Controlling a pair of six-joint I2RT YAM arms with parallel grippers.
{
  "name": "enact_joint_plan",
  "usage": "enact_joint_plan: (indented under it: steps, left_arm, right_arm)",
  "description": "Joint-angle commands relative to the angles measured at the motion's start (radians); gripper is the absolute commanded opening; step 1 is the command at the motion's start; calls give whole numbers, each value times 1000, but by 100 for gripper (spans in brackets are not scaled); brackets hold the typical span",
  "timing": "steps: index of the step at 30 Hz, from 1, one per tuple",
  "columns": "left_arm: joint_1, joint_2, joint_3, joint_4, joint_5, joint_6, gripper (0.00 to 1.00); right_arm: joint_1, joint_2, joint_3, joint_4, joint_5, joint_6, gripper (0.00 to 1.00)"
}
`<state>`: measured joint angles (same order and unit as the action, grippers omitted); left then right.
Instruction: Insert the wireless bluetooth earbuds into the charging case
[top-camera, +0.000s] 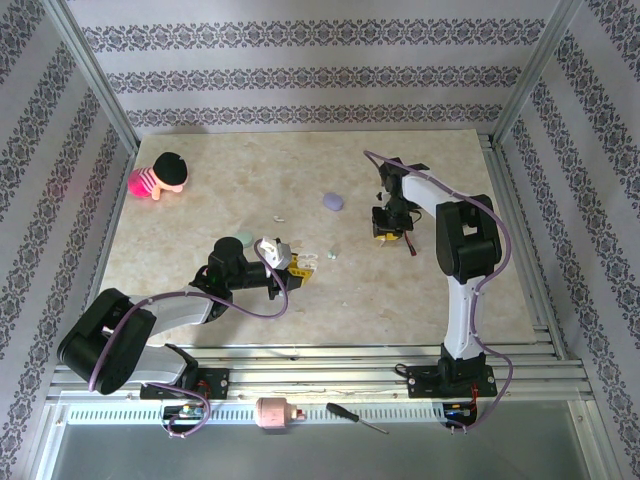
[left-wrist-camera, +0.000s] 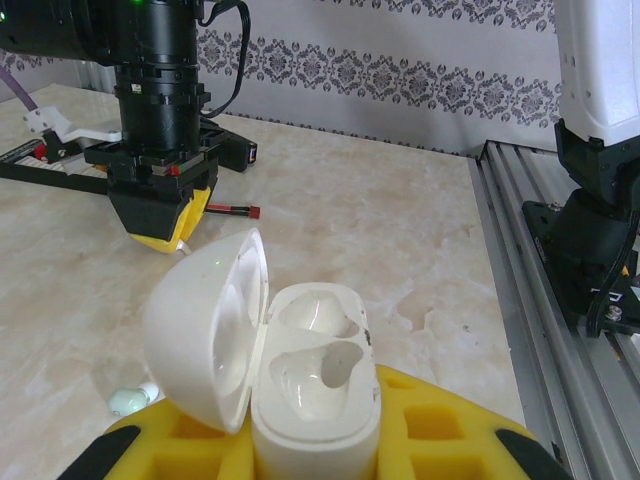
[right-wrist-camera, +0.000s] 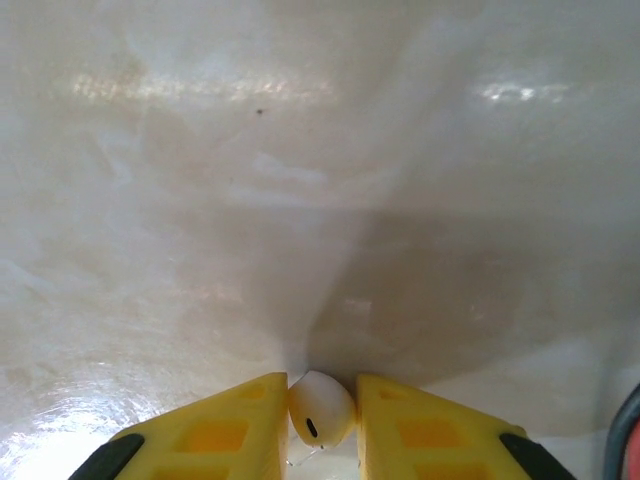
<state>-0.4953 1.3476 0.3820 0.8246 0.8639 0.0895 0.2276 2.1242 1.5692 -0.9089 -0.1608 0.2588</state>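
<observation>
Left gripper (left-wrist-camera: 310, 445) jaws clamp an open white clamshell charging case (left-wrist-camera: 315, 370). Right gripper (right-wrist-camera: 322, 425), toward its 3 o'clock, jaws nearly closed, apparently pinching a small white plastic earbud (right-wrist-camera: 320, 402).

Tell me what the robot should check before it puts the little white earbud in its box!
1. Lid of the white charging case open: ok.
2. Both wells in the case empty: ok.
3. Left gripper holding the case: ok, it sits upright between the yellow fingers.
4. Right gripper closed on the white earbud: ok, a finger sits against each side.
5. Earbud lifted off the table: cannot tell.
6. Right gripper above the open case: not ok, in the top view it is well off to the right of the case.
</observation>
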Motion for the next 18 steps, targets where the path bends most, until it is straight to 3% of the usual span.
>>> enact_joint_plan:
  steps: [1,8,18]
  left_arm:
    - [10,8,6,68,31,-16,5]
    - [10,12,5,73,27,-23,5]
    - [10,44,26,76,-2,-55,4]
  right_arm:
    - [13,-8,10,-9,43,-17,22]
    - [47,-110,-62,66,78,-80,21]
    - [134,-391,-314,349,84,-211,21]
